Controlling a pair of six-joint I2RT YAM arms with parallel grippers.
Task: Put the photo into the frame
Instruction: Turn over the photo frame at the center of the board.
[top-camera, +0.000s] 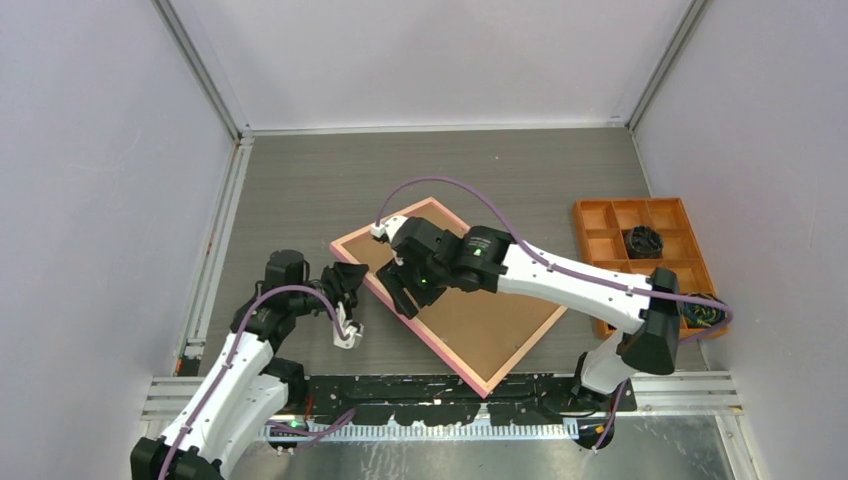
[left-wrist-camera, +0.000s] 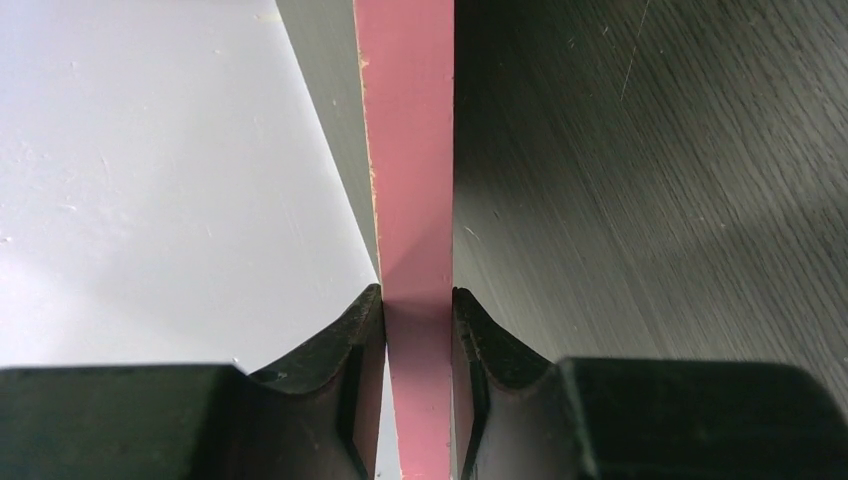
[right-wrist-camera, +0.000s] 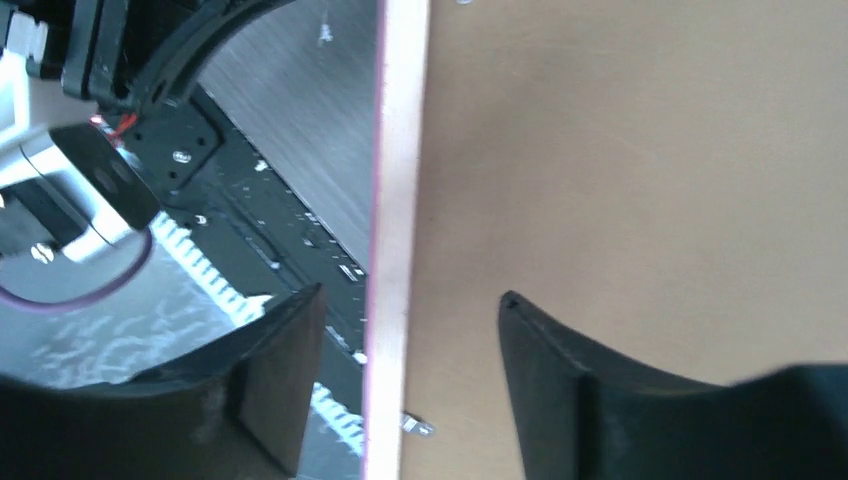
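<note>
Now left gripper (left-wrist-camera: 418, 300) pinches frame (top-camera: 450, 360) by pink edge at 8 o'clock; right gripper (right-wrist-camera: 412, 295) gapes, straddling rim, holding nothing. Step: steadying frame. Next, likely: lift backing board (top-camera: 490, 325).

Grey wood-grain table (top-camera: 300, 190). Centre: frame (top-camera: 455, 352), brown back up, set diagonally, one corner at the 6 o'clock edge. Orange tray (top-camera: 600, 245) at 3 o'clock, beside the wall.

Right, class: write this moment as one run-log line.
left claw: shut on frame edge | right claw: open, straddling frame edge | photo: unseen
</note>
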